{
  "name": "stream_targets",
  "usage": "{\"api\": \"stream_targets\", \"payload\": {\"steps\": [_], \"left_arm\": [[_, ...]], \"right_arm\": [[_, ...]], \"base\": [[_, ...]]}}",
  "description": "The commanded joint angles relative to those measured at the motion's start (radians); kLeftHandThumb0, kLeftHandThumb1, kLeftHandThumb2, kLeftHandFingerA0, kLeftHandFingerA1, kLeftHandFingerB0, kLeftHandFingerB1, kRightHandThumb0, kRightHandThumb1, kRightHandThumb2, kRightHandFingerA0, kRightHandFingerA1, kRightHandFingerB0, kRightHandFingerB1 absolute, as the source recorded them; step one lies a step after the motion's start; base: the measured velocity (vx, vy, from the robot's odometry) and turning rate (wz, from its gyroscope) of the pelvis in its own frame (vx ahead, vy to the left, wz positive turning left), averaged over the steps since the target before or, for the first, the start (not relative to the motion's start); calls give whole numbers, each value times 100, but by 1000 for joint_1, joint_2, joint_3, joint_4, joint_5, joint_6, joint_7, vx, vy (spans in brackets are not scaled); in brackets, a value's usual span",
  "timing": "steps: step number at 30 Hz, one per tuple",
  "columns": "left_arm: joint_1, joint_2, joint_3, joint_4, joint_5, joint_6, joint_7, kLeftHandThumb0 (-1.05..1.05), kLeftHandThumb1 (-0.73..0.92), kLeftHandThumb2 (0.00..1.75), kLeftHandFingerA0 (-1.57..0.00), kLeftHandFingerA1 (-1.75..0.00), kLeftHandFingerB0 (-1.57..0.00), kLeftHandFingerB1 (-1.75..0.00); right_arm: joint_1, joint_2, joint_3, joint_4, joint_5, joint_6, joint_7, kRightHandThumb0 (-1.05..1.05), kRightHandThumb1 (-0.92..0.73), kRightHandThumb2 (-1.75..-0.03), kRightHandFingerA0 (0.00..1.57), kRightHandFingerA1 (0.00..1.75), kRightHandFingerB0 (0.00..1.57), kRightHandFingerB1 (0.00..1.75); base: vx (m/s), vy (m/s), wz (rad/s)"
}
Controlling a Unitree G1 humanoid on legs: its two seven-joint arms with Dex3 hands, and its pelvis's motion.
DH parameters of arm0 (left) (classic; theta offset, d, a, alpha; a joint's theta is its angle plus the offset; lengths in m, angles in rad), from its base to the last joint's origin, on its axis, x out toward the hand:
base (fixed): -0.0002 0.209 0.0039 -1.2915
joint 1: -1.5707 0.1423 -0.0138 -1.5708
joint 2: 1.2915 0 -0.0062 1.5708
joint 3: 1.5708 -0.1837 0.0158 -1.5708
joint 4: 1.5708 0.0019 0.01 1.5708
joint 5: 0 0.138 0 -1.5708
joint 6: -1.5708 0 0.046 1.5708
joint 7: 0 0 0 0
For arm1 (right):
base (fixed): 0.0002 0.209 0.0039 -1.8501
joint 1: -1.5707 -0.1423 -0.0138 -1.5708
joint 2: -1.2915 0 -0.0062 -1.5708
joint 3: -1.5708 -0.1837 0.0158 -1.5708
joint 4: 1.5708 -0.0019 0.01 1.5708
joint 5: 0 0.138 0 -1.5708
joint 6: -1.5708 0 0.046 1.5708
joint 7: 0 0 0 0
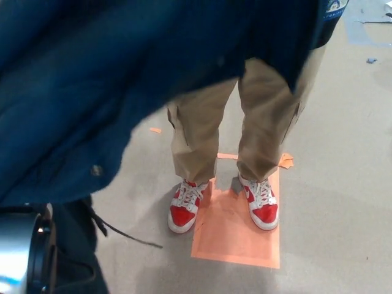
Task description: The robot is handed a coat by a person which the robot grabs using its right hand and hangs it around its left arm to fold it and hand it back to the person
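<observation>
Lab-like test space: grey floor (343, 184) with orange marker (236, 229).

Smooth grey floor (343, 184), evenly lit.
An orange rectangular patch (236, 236) lies on it; a small orange scrap (156, 130) lies left of the patch.

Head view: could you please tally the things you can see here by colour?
Dark blue fabric coat: 1
Red-and-white lace-up sneakers: 2
Beige trousers: 1
Large orange rectangular floor patch: 1
Total: 5
</observation>
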Motion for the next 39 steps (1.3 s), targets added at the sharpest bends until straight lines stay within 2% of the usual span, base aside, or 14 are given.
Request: {"api": "stream_targets", "payload": {"steps": [1, 9, 11, 15, 16, 17, 18, 28, 29, 30, 32, 35, 36, 39], "left_arm": [[-32, 103, 38, 3, -11, -27, -23, -73, 68, 104, -2, -35, -5, -35], [-44, 116, 49, -10, -22, -5, -25, -77, 65, 101, -2, -38, -7, -39], [-46, 119, 52, -12, -24, 2, -22, -91, 72, 100, -1, -36, -10, -41], [-51, 131, 55, -23, -22, 1, -20, -74, 66, 103, -3, -34, -5, -35], [-51, 133, 58, -25, -24, -4, -27, -85, 71, 102, -8, -28, -9, -29], [-50, 134, 61, -26, -28, -9, -36, -85, 71, 102, -8, -28, -9, -29], [-57, 138, 62, -33, -30, -10, -40, -84, 71, 102, -9, -28, -9, -28], [-62, 154, 70, -51, -37, -23, -65, -84, 72, 102, -8, -29, -8, -25], [-63, 152, 75, -54, -42, -16, -63, -85, 70, 102, -9, -31, -9, -27], [-65, 149, 81, -56, -48, -7, -62, -86, 69, 101, -9, -30, -9, -26], [-72, 145, 88, -58, -57, 3, -65, -86, 68, 101, -9, -29, -9, -26], [-69, 149, 89, -73, -58, -11, -78, -77, 82, 66, -10, -25, -8, -24], [-69, 151, 89, -75, -58, -12, -81, -85, 69, 101, -9, -31, -8, -27], [-71, 157, 90, -73, -57, -17, -89, -85, 69, 101, -9, -31, -8, -26]], "right_arm": [[703, -72, -60, -209, 74, -15, 121, -30, -90, -67, 120, 59, 115, 69], [983, -127, 160, 87, -131, -318, -2, -31, -87, -67, 117, 58, 111, 71], [993, -146, 210, 193, -197, -373, -71, -29, -85, -66, 110, 82, 107, 81], [949, -236, 347, 489, -349, -414, -213, -29, -85, -65, 105, 67, 91, 72], [939, -250, 364, 538, -361, -436, -239, -28, -85, -64, 95, 103, 87, 89], [932, -259, 379, 572, -371, -447, -260, -28, -85, -64, 95, 103, 87, 89], [910, -277, 408, 646, -390, -437, -270, -29, -85, -65, 92, 63, 76, 61], [832, -291, 587, 1014, -411, -334, -307, -35, -85, -66, 105, 54, 105, 65], [826, -282, 596, 1053, -396, -319, -293, -40, -84, -66, 97, 52, 93, 58], [808, -281, 615, 1105, -379, -308, -246, -73, -81, -65, 29, 32, 24, 29], [770, -282, 626, 1183, -335, -282, -129, -90, -66, -98, 9, 18, 9, 13], [709, -296, 652, 1273, -306, -244, -15, -88, -51, -92, 0, 3, 0, 1], [699, -299, 662, 1285, -310, -247, -10, -93, -56, -94, 0, 1, 0, 0], [674, -326, 680, 1319, -299, -282, -8, -96, -55, -93, 0, 0, 0, 0]], "base": [[0, 0, 0], [0, 0, 0], [0, 0, 0], [0, 0, 0], [0, 0, 0], [0, 0, 0], [0, 0, 0], [0, 0, 0], [0, 0, 0], [0, 0, 0], [0, 0, 0], [0, 0, 0], [0, 0, 0], [0, 0, 0]]}}
